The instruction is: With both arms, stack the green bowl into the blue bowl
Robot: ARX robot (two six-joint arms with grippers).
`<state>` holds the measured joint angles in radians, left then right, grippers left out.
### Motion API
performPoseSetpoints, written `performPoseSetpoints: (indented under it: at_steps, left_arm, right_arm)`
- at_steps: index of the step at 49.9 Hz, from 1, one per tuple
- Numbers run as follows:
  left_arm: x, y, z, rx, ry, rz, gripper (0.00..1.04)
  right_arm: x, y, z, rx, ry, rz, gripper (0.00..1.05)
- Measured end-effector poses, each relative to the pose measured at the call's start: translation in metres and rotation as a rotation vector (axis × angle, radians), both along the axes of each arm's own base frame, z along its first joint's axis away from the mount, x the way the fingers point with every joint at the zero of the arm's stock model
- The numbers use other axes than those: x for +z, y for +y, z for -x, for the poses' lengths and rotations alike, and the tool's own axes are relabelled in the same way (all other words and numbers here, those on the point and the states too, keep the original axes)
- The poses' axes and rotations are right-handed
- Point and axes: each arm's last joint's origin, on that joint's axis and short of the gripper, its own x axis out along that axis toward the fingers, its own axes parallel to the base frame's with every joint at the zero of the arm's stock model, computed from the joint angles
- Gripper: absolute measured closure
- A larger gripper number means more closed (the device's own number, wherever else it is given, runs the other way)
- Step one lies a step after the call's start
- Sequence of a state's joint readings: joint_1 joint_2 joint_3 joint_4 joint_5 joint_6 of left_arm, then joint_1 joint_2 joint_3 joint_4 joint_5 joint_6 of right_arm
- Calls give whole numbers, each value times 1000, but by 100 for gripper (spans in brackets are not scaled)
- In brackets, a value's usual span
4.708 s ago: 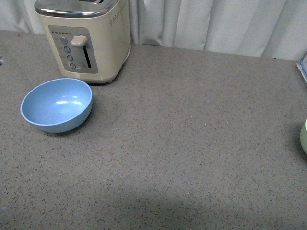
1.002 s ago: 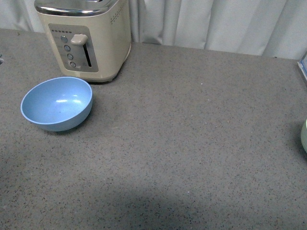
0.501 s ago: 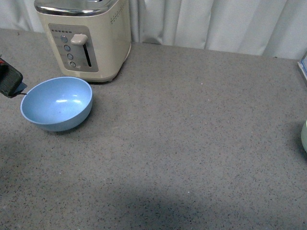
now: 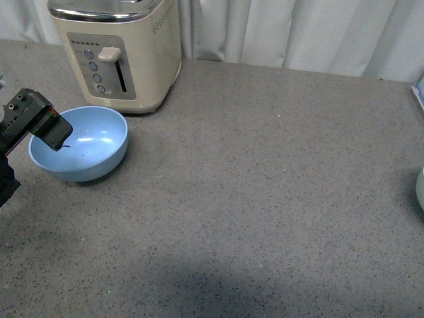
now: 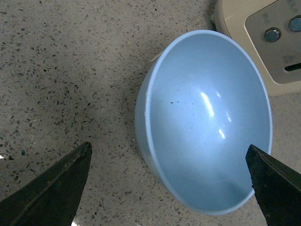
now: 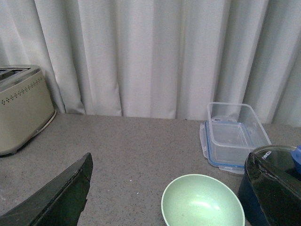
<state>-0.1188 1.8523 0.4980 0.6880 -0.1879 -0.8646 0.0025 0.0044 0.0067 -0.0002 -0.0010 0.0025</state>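
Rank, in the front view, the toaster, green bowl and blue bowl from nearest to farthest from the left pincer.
1. blue bowl, right at the left pincer, on the left.
2. toaster, just behind that bowl, back left.
3. green bowl, far right edge, mostly cut off.

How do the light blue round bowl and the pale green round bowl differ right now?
Colour: light blue matte bowl versus pale mint-green matte bowl. Place: blue bowl beside the cream toaster, robot's left; green bowl far right, near a clear plastic container. Approach: open left gripper close over the blue bowl; open right gripper well back from the green bowl. Both upright, empty, ungripped.
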Motion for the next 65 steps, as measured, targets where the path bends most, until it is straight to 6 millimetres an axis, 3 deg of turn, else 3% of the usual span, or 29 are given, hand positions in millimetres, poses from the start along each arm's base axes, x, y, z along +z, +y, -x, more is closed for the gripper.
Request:
performPoseSetpoints:
  at_steps: [41,44,65]
  left_arm:
    - [-29,15,-19,37,74,-96,6]
    - [-31,16,-20,49,82,-114,13]
    - [-31,17,-23,46,60,-83,91]
  right_arm:
    - [0,0,0,0,0,0,9]
    - [0,0,0,0,0,0,9]
    - [0,0,0,0,0,0,9]
